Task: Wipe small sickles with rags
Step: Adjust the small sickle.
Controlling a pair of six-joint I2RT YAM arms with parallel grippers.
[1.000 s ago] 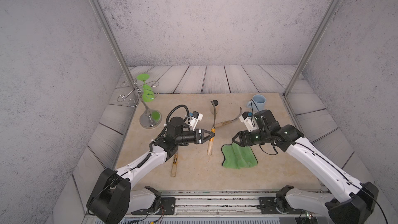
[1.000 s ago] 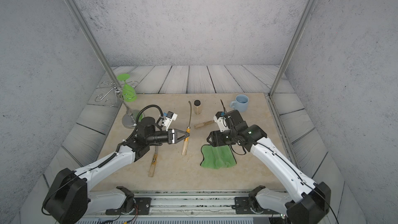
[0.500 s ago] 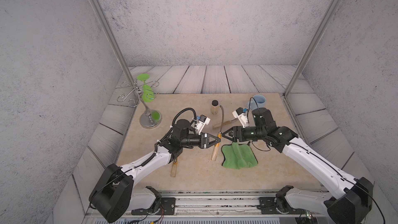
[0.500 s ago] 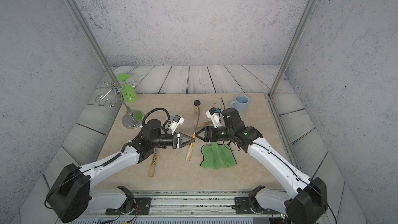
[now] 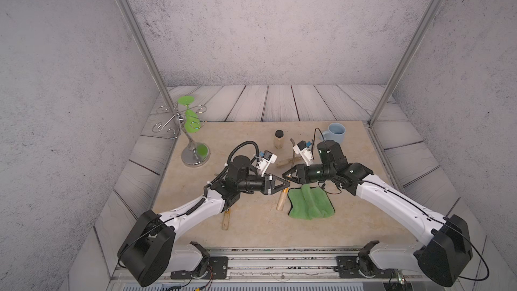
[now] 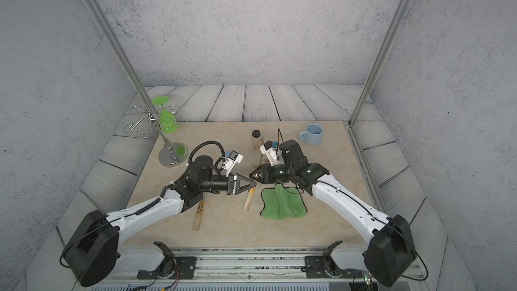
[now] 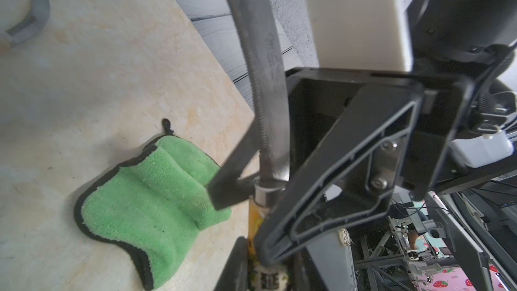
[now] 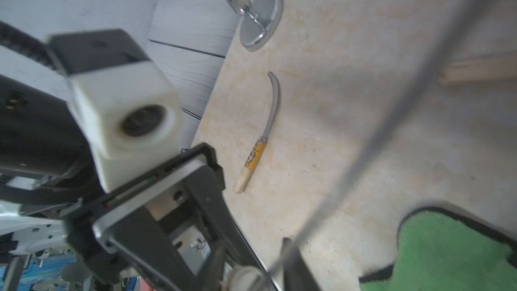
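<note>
Both arms meet mid-table over one sickle (image 5: 281, 201). The left gripper (image 5: 287, 185) is clamped on its labelled handle, just below the metal collar. The right gripper (image 5: 283, 176) faces it from the other side, and in the left wrist view it is closing on the blade base right above that collar. The sickle runs near to far, handle end toward the near edge, blade pointing away. The rag (image 5: 310, 202) lies flat on the table (image 5: 251, 236), just right of the handle and beneath the right arm. I'd say the right arm is the nearer one to fetch it.
</note>
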